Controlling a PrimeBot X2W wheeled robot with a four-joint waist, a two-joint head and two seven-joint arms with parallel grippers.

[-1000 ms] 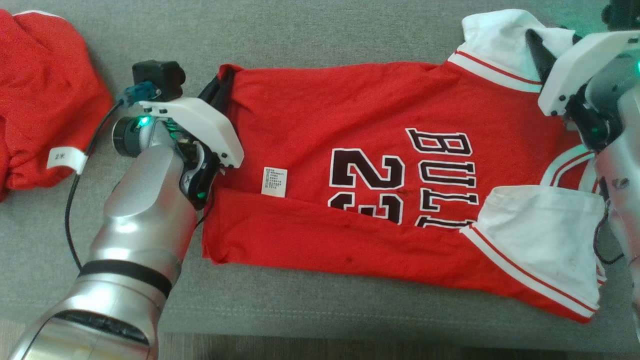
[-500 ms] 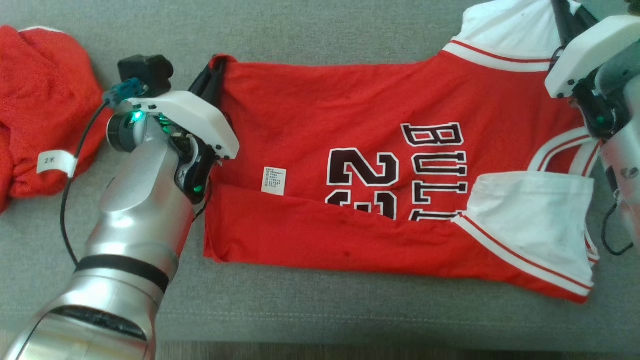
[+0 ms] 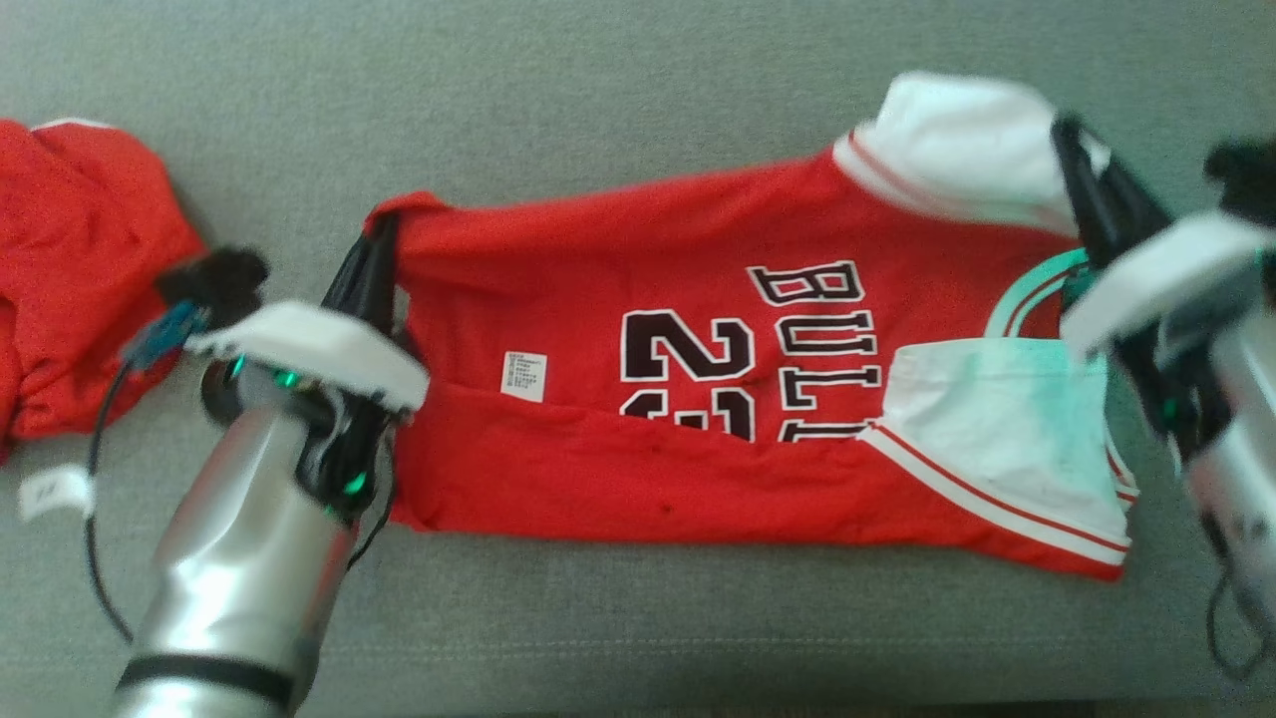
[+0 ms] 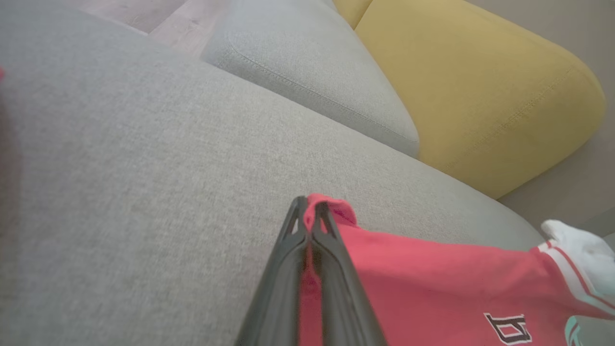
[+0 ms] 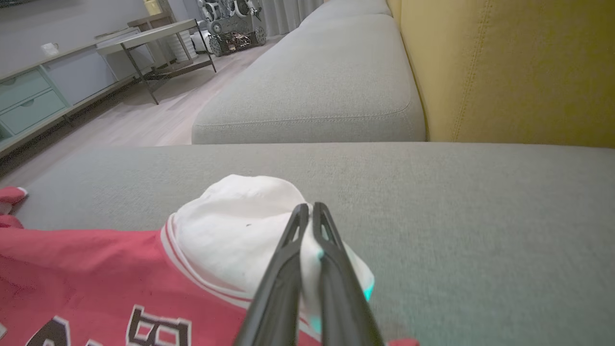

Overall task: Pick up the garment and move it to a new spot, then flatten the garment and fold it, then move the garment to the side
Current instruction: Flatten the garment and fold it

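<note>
Starting at the far left of the head view, a crumpled red fabric heap (image 3: 80, 269) lies on the grey fabric sofa seat (image 3: 598, 110), apart from the work. Next comes the left hand (image 3: 383, 231), its two dark fingers clenched on the far hem corner of the red basketball jersey with black lettering and white sleeves (image 3: 618, 289). The left wrist view shows a small nub of red cloth poking out past the pinched tips. The jersey lies stretched across the seat with its near long edge already folded over the lower part of the numerals, and a small white care label (image 3: 524, 376) sits just beside that fold. At the right, the right hand (image 3: 1072, 140) is clamped on the far white sleeve (image 3: 947, 135), with cloth bunched between the fingers in the right wrist view. The step in hand looks like folding the far long edge toward the robot. To do it well, both hands should probably lift only enough to free the cloth from the seat and hold the edge taut between them without stretching it. They should travel at one pace and lay the far edge level with the near fold, so the strip comes out even. The sleeve is only bunched in its grip and may slip.
</note>
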